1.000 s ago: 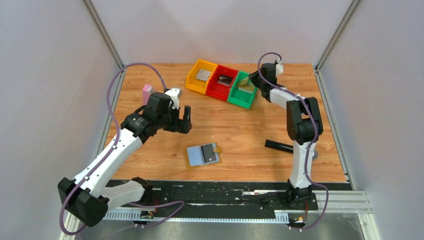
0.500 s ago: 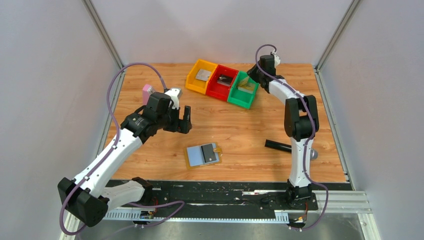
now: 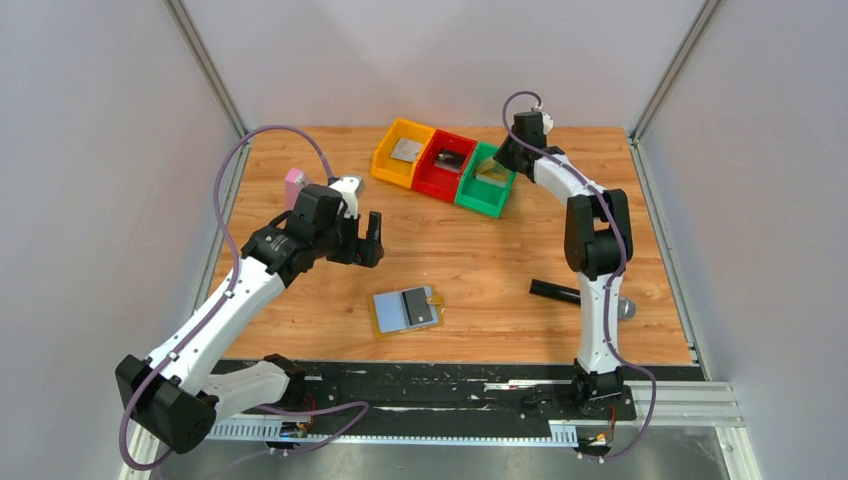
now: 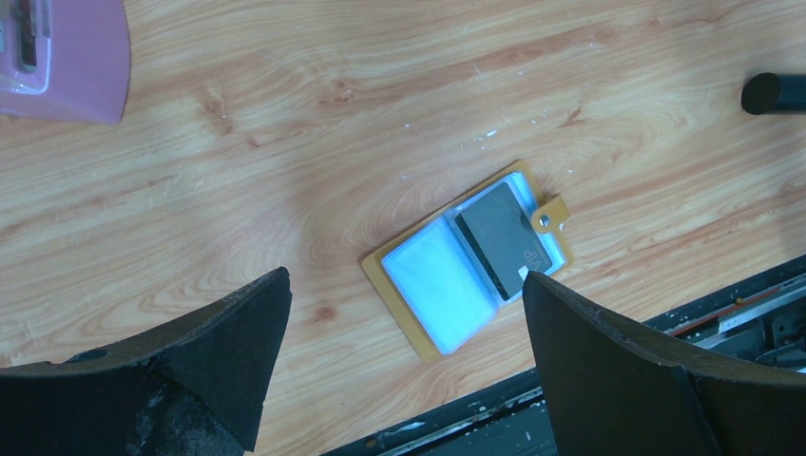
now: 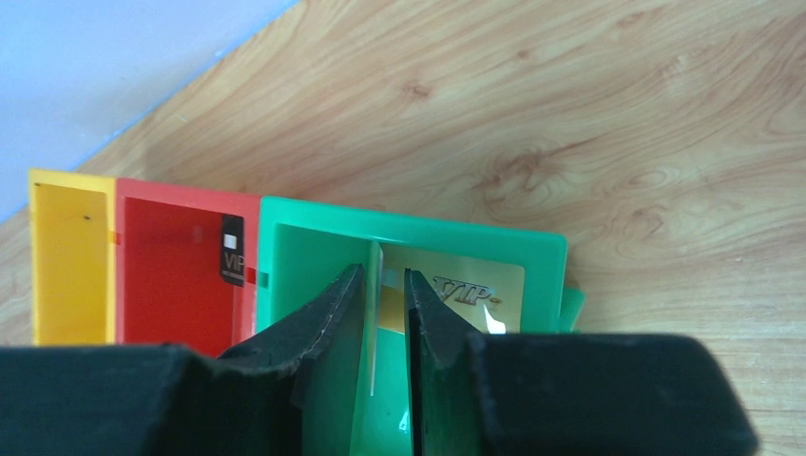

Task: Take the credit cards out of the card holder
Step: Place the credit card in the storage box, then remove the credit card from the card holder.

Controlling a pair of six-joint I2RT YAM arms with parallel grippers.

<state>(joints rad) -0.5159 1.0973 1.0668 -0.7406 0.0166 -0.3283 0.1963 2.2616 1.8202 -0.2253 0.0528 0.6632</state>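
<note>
You are at the drop-off end of one removal, with one card left to pull.

The card holder (image 3: 408, 310) lies open and flat at about 6 o'clock on the desk (image 3: 480, 250), light blue inside up. A dark grey card (image 4: 499, 247) sits in the half beside the tan tab, and the other half looks empty.

Your right gripper (image 5: 382, 275) hangs over the green bin (image 3: 487, 182) at 12 o'clock. Its fingers stand nearly together with a thin pale sliver in the gap, and you cannot tell from here whether they pinch it. A golden card (image 5: 475, 290) lies in that bin. A dark card (image 5: 231, 250) lies in the red bin (image 3: 445, 165), and a silver-grey card (image 3: 405, 149) in the yellow bin (image 3: 402, 152).

Your left gripper (image 3: 365, 240) hovers off the desk at roughly 10 o'clock from the holder with its fingers wide apart. The holder shows between them in the wrist view.

Next, I judge that you should confirm the right fingers are free of anything and lift clear of the bin wall. Then go for the dark grey card. It lies flush in its pocket, so you will probably need one gripper to pin the empty half while the other slides the card out by an exposed edge. The black rod (image 3: 558, 291) at 3 o'clock of the holder lies well apart from it.
</note>
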